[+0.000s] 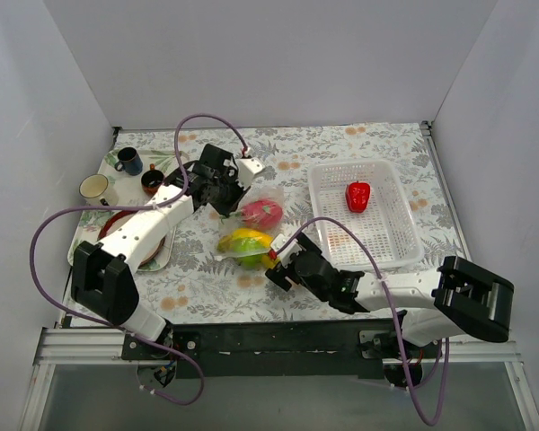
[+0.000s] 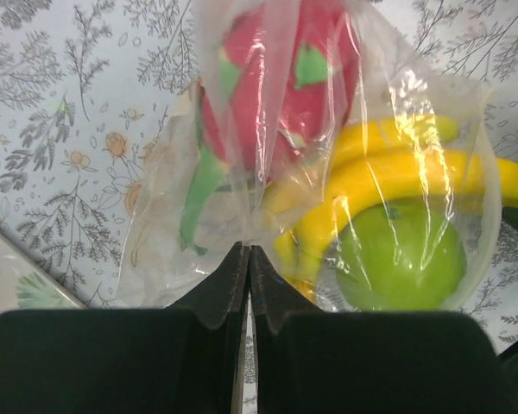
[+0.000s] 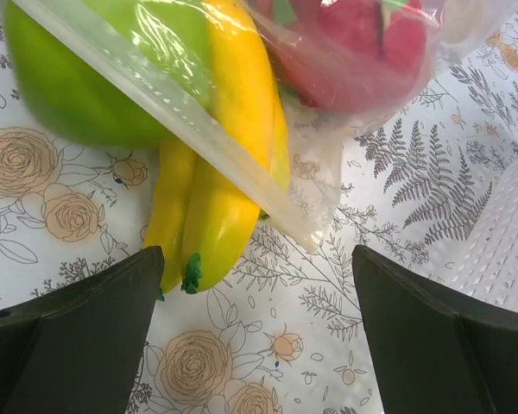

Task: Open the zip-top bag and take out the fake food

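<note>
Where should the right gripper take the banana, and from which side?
I'd take the banana by its tips, bare beyond the zip strip and pointing at the open right gripper. Come straight ahead, jaws closing across its narrow width.

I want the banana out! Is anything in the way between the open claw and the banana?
Nothing visible is. The right gripper is open, and only bare tablecloth lies between it and the tips of the banana, which poke out past the zip strip of the zip-top bag. The rest of the banana sits under plastic.
</note>
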Tool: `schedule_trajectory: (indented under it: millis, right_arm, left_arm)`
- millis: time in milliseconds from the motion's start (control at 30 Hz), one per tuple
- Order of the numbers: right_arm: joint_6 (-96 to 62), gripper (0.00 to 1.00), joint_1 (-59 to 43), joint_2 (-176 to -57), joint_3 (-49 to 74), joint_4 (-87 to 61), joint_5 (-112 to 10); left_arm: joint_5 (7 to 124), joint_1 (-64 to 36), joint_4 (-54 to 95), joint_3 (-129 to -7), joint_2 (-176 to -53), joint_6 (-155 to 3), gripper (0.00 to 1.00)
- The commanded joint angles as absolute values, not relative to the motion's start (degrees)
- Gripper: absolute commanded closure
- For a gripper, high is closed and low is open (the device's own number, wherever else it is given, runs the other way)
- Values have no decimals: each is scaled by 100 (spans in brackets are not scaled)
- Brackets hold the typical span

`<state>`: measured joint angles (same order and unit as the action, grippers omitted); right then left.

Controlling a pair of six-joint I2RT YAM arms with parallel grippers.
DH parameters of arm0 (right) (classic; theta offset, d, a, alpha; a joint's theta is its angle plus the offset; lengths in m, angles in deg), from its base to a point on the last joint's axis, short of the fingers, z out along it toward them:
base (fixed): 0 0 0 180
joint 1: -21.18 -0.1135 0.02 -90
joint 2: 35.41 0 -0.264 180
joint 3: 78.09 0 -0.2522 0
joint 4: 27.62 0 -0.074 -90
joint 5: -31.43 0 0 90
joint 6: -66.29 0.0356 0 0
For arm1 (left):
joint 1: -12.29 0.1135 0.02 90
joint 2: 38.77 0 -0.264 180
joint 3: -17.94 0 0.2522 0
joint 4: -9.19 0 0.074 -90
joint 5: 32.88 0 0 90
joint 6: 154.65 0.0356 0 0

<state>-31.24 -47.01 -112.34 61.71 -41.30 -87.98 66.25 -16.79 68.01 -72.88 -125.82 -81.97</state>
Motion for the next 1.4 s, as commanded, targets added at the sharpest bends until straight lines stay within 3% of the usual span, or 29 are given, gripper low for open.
schedule_trajectory:
  millis: [0, 300, 467, 567, 600, 667, 700, 767, 900, 1167, 1367]
  right_arm:
    - [-3267, 2, -4554, -11521, 5932, -4638, -8653]
    - [-3153, 6, -4474, -12092, 5283, -4489, -8020]
    - [-3048, 19, -4466, -12471, 4992, -4269, -7782]
    - [-2890, 39, -4439, -12515, 4956, -4102, -7615]
    - [-2837, 52, -4422, -12498, 4956, -4058, -7580]
    - [-2758, 66, -4386, -12480, 4974, -3874, -7553]
    - [-2749, 83, -4378, -12419, 4991, -3829, -7544]
    - [-2705, 99, -4351, -12279, 5044, -3627, -7597]
    - [-2757, 99, -4334, -11560, 5176, -3303, -7606]
    - [-2889, 99, -4228, -10416, 5053, -2266, -8018]
    - [-2688, 99, -4009, -9827, 4938, -1000, -8816]
  left_arm:
    - [6486, -1689, 6084, -6746, -12333, -8082, 100]
    - [6354, -1733, 6154, -6789, -12649, -8345, 100]
    - [6406, -1750, 6163, -6701, -12631, -8451, 100]
    - [6363, -1759, 6066, -6561, -12631, -8512, 100]
    - [6328, -1759, 6014, -6508, -12631, -8539, 100]
    - [6240, -1750, 5873, -6394, -12658, -8556, 100]
    - [6178, -1750, 5812, -6359, -12719, -8574, 100]
    - [5864, -1733, 5583, -6323, -12807, -8618, 100]
    - [5257, -1540, 5345, -6665, -13465, -8802, 100]
    - [5114, -1267, 5152, -7342, -14915, -8864, 100]
    - [5106, -1249, 5064, -7290, -15250, -8890, 100]
